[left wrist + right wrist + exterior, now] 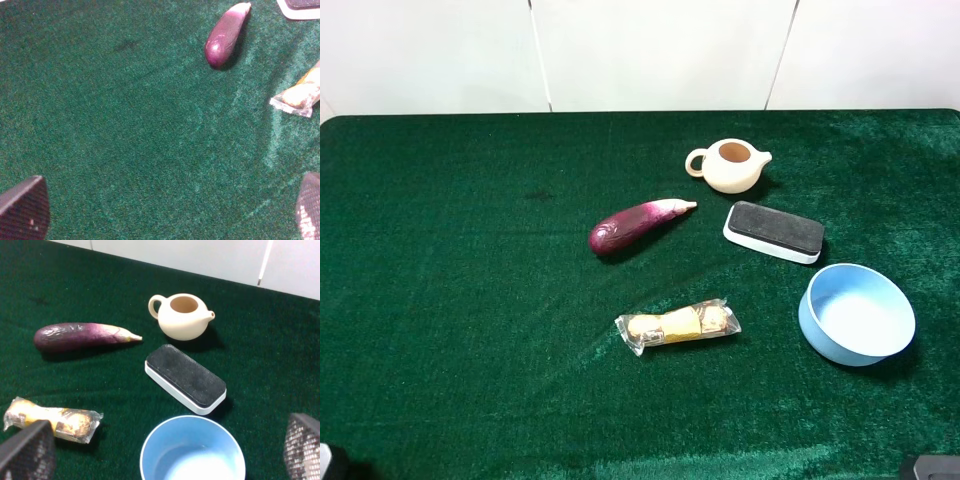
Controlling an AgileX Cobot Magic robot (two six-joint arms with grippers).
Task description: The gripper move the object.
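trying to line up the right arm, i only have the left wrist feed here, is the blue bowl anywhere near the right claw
Observer: Yes. The right wrist view shows the light blue bowl between and just ahead of the right claw, whose fingers stand wide apart.
Operator: anything inside the bowl
Observer: No, the exterior high view shows the bowl empty and upright.
Operator: whats closest to it
Observer: A black-topped eraser, just beyond the bowl and apart from it.
Operator: and past that
Observer: A cream teapot, upright, with no lid on it.
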